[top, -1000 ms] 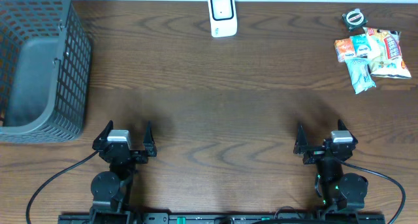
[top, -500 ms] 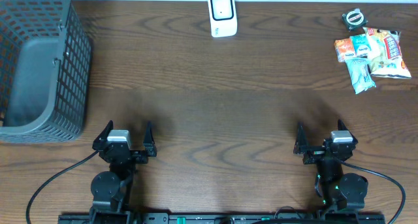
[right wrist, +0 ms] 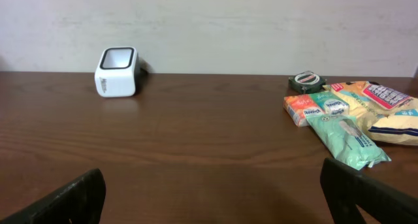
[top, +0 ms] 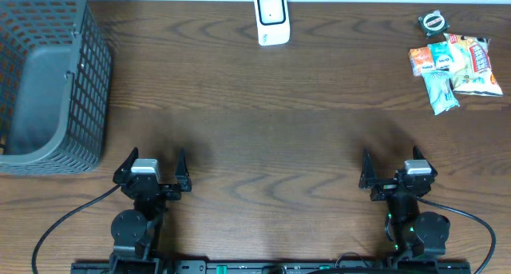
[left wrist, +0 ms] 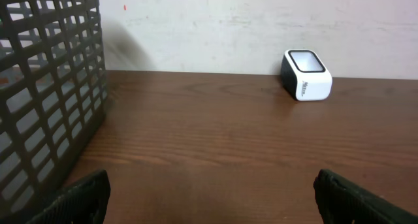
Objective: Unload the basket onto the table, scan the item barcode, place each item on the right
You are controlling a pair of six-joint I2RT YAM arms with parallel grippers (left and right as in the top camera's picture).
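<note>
A white barcode scanner (top: 271, 18) with a dark window stands at the table's far middle edge; it also shows as the scanner (left wrist: 306, 76) and the scanner (right wrist: 117, 71) in the wrist views. A pile of snack packets (top: 453, 65) lies at the far right, seen as the packets (right wrist: 349, 116) from the right wrist. My left gripper (top: 152, 167) rests near the front left, open and empty, as the left gripper (left wrist: 212, 198) in its own view. The right gripper (top: 392, 168) rests at the front right, also open and empty, as the right gripper (right wrist: 212, 194).
A grey plastic basket (top: 49, 74) stands at the far left, its wall (left wrist: 46, 100) close to the left arm. A small round tape roll (top: 432, 21) lies behind the packets. Bare brown table (top: 263, 138) stretches between grippers and scanner.
</note>
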